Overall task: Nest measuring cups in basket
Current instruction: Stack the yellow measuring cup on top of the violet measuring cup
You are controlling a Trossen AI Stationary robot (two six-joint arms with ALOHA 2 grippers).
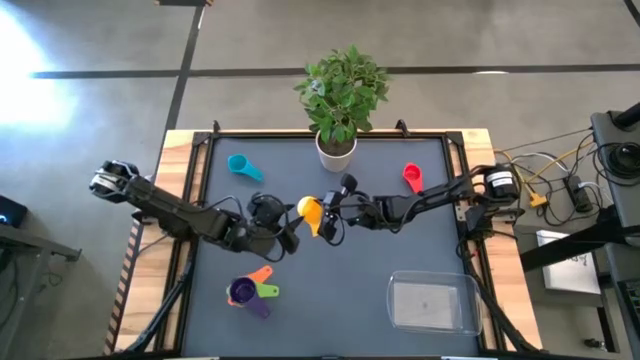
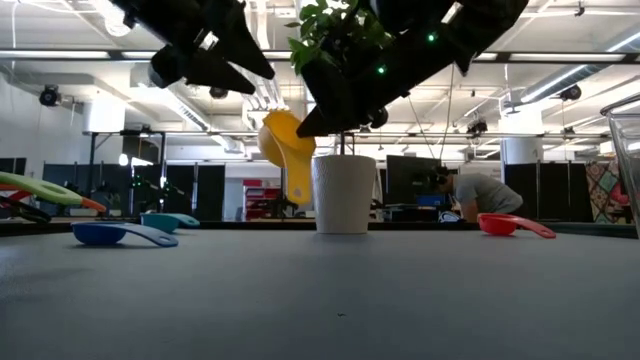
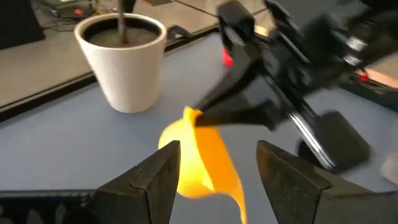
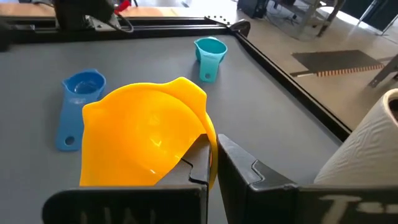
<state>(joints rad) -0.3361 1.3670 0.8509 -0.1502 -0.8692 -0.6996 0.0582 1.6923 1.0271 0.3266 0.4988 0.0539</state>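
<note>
My right gripper (image 4: 208, 165) is clamped on the rim of the yellow cup (image 1: 312, 212), held in the air mid-table, just in front of the white plant pot (image 1: 336, 150); my left gripper (image 3: 214, 168) stands with fingers wide apart either side of that cup, not touching; blue cup (image 4: 78, 93) and teal cup (image 1: 241, 165) lie beyond, red cup (image 1: 411, 177) to the right; purple, green and orange cups (image 1: 250, 292) sit stacked near the front; the basket (image 1: 432, 303) sits at the front right

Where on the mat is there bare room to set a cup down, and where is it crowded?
Bare: the basket; the front strip between it and the stacked cups; the mat between the red cup and the basket. Crowded: mid-table before the plant pot, where the right gripper holds the yellow cup aloft beside the left gripper.
</note>
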